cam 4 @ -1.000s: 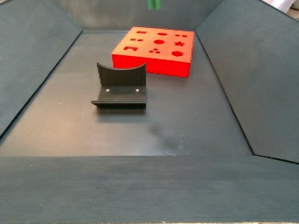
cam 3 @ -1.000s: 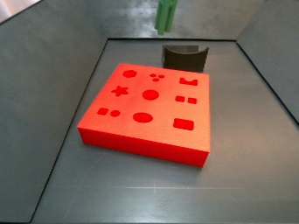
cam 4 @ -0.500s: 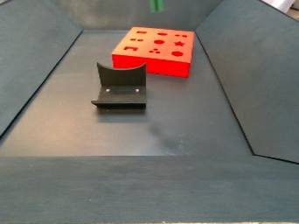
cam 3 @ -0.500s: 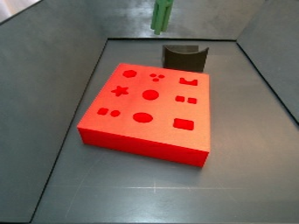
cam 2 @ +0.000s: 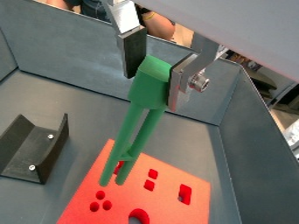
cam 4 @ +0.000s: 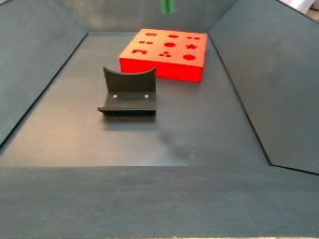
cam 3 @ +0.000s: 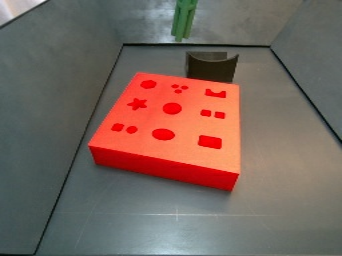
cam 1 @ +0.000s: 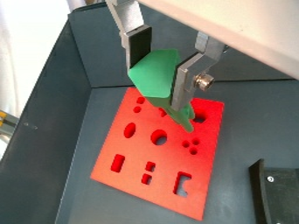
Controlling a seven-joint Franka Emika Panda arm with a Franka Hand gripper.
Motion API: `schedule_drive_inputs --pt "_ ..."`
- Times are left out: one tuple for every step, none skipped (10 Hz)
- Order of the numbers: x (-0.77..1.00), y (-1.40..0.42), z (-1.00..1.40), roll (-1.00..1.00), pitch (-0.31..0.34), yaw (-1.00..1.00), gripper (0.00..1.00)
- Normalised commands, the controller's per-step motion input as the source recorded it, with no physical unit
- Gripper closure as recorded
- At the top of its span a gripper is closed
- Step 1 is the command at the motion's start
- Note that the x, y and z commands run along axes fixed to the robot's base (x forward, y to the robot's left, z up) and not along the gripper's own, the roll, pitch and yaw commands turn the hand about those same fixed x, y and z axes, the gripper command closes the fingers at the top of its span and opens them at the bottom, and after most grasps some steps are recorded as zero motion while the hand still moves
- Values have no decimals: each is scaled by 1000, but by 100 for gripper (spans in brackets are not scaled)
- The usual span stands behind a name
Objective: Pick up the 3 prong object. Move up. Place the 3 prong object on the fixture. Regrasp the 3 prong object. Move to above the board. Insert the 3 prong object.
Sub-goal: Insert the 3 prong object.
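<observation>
The 3 prong object (cam 1: 158, 80) hangs in my pincer (cam 1: 160, 70), high above the board (cam 1: 163, 162). My two silver fingers (cam 1: 135, 45) are clamped on its broad green upper end, one plate on each side, and its slim lower part points down toward the red surface without touching it. In a wrist view the green piece (cam 2: 136, 118) splits just below its broad upper end into thin prongs that hang over the edge region of the board (cam 2: 152, 194), close to a cluster of small round holes and some square cut-outs.

In a side view only the lower stretch of the green peg (cam 3: 185, 18) shows at the frame's upper edge, hanging above the far side of the desk (cam 3: 160, 215), beside the fixture (cam 3: 211, 65) rather than over it; the pincer itself is cut off there. The board (cam 3: 171, 125) lies flat on the desk with its star, circles and squares facing up, and the fixture stands just behind its far edge.

In a side view from the opposite end, the fixture (cam 4: 129, 91) stands nearer the camera, well apart from the board (cam 4: 166, 54), and a small bit of green (cam 4: 167, 7) peeks in above the board's far edge.
</observation>
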Motion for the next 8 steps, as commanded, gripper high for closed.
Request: schedule_drive_inputs --pt "186 -206 -157 -3 11 0 100" --pt "237 -223 -86 0 31 20 100" --pt "200 -226 -83 0 41 6 100" --pt "109 -157 -6 0 20 0 100" --pt "11 -23 0 0 0 0 100" --pt "0 0 0 -10 0 0 100" --pt "74 -74 -77 -69 -4 0 100" --pt "166 -157 -103 -86 0 0 100"
